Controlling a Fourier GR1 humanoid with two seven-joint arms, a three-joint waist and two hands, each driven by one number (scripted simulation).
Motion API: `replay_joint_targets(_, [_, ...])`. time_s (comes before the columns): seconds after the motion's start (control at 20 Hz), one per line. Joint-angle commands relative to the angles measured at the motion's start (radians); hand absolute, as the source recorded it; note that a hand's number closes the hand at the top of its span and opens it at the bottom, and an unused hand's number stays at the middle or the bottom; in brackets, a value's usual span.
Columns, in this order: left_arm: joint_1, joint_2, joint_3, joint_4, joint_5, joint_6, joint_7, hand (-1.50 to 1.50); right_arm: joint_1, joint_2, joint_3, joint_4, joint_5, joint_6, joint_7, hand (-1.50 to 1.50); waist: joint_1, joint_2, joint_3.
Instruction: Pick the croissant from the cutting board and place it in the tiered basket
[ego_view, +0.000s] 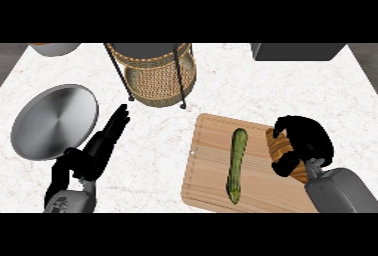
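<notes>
A wooden cutting board (210, 165) lies at the lower right of the counter. The croissant (278, 150), golden brown, rests on the board's right side. My right hand (304, 140) is curled over it, fingers and thumb wrapped round its upper part, hiding much of it. A green cucumber (236, 165) lies lengthwise on the middle of the board, left of the croissant. The wicker tiered basket (159, 75) with a black wire frame stands at the top centre. My left hand (107, 140) rests open on the counter at the lower left, fingers straight and pointing up towards the basket.
A round metal plate (53, 121) lies at the left, close beside my left hand. A grey bowl (55, 48) shows at the top left edge and a dark box (299, 51) at the top right.
</notes>
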Motion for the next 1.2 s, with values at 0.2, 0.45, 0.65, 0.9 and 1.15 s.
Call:
replay_joint_targets(0.2, [-0.007,-0.005,0.025,0.047,-0.005,-0.006,-0.034,0.0,-0.075,0.01,-0.148,0.042,0.028,-0.118,-0.046,1.5,0.0,0.001,0.0])
replay_joint_targets(0.45, [-0.006,0.01,0.031,-0.012,0.011,-0.013,0.016,0.0,-0.148,0.116,-0.246,-0.134,-0.162,-0.13,-0.046,1.5,-0.001,-0.003,0.001])
replay_joint_targets(0.65, [-0.015,-0.029,0.005,0.029,-0.023,0.018,0.009,0.0,-0.263,0.095,-0.252,-0.27,-0.18,-0.047,0.026,1.5,-0.005,-0.003,-0.001])
replay_joint_targets(0.9, [0.003,-0.014,0.015,-0.041,0.0,-0.012,0.031,0.0,-0.458,0.161,-0.24,-0.234,-0.177,0.001,0.157,1.5,0.005,-0.002,0.0])
replay_joint_targets(1.15, [-0.042,0.003,0.031,0.017,0.009,-0.046,0.025,0.0,-0.748,0.223,-0.31,0.012,-0.162,-0.055,0.217,1.5,0.016,0.003,-0.001])
